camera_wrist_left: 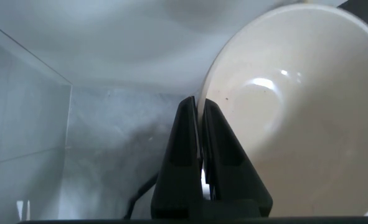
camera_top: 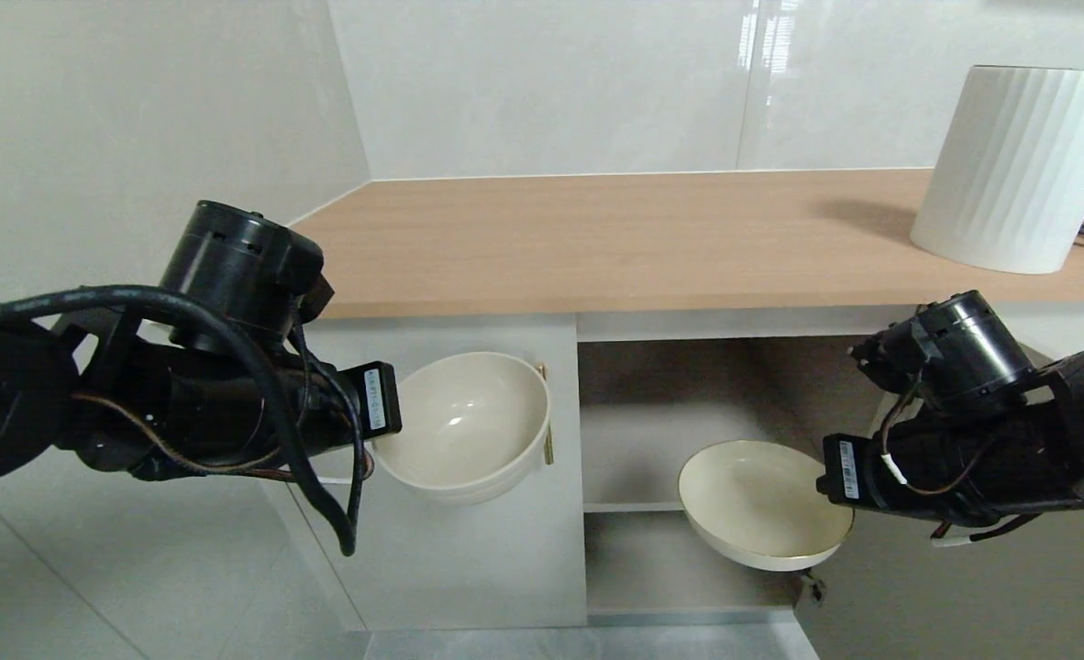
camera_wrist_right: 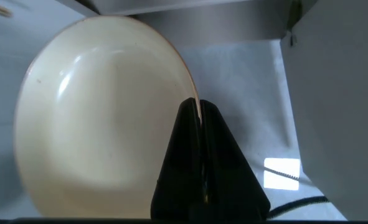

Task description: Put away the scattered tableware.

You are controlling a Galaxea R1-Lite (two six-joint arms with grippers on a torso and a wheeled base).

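Observation:
My left gripper [camera_top: 379,451] is shut on the rim of a deep cream bowl [camera_top: 465,426], held in the air in front of the closed left cabinet door. In the left wrist view its fingers [camera_wrist_left: 199,118] pinch the bowl [camera_wrist_left: 296,112] at the rim. My right gripper [camera_top: 826,481] is shut on the rim of a cream bowl [camera_top: 762,502], held tilted before the open cabinet [camera_top: 661,431]. The right wrist view has the fingers [camera_wrist_right: 199,118] clamped on the bowl [camera_wrist_right: 103,112] at its edge.
A wooden countertop [camera_top: 615,238] runs above the cabinets, with a tall white ribbed container [camera_top: 1019,165] at its right end. The open cabinet has a shelf [camera_top: 629,506] inside. A gold handle [camera_top: 547,431] sits on the closed door beside the bowl.

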